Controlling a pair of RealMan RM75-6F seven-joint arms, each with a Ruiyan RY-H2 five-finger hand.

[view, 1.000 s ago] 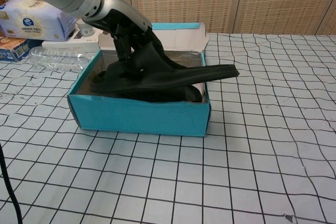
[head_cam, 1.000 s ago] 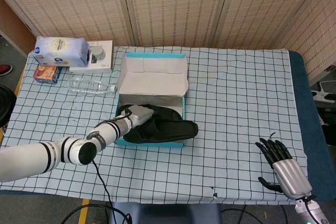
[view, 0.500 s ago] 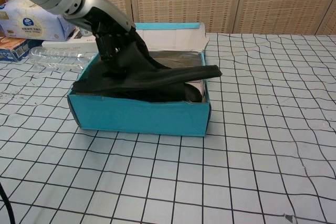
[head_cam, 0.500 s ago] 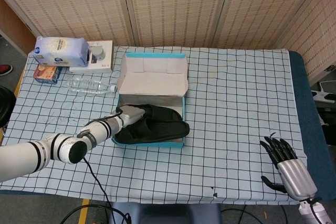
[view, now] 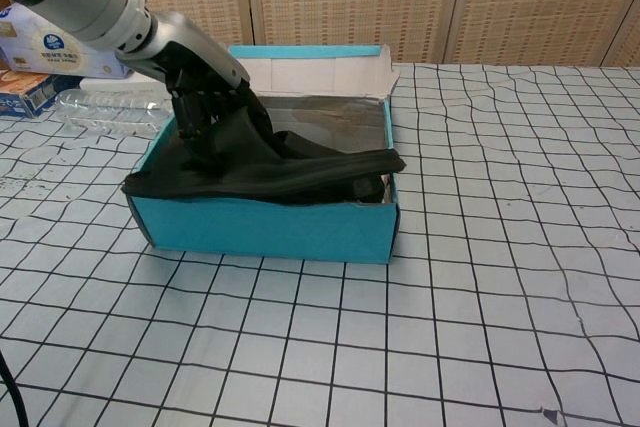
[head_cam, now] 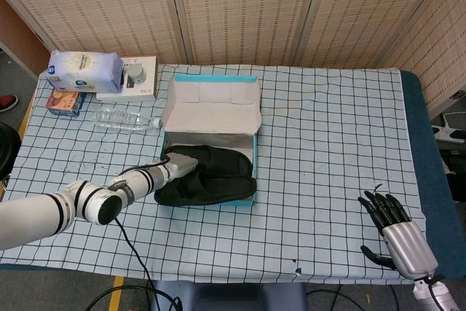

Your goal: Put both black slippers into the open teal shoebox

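Observation:
The open teal shoebox [head_cam: 247,138] [view: 270,232] stands left of the table's middle, its lid [head_cam: 211,100] folded up at the back. One black slipper [head_cam: 226,162] lies inside, mostly hidden in the chest view. The second black slipper [head_cam: 207,189] [view: 280,162] rests flat across the box's near rim, its toe poking past the left front corner. My left hand [head_cam: 177,168] [view: 200,87] grips this slipper by its strap at the box's left end. My right hand [head_cam: 397,234] lies far off at the table's front right with fingers extended and nothing in it.
At the back left lie a tissue pack [head_cam: 85,71], a white box with a small jar on top, a small snack box [head_cam: 65,101] and a clear plastic bottle [head_cam: 127,119] on its side. The checked cloth [head_cam: 328,143] covers the table.
My left hand has pulled the upper slipper leftward and lower. Its heel now barely sticks out past the box's right side; its toe now overhangs the left corner. The right hand is nearly still.

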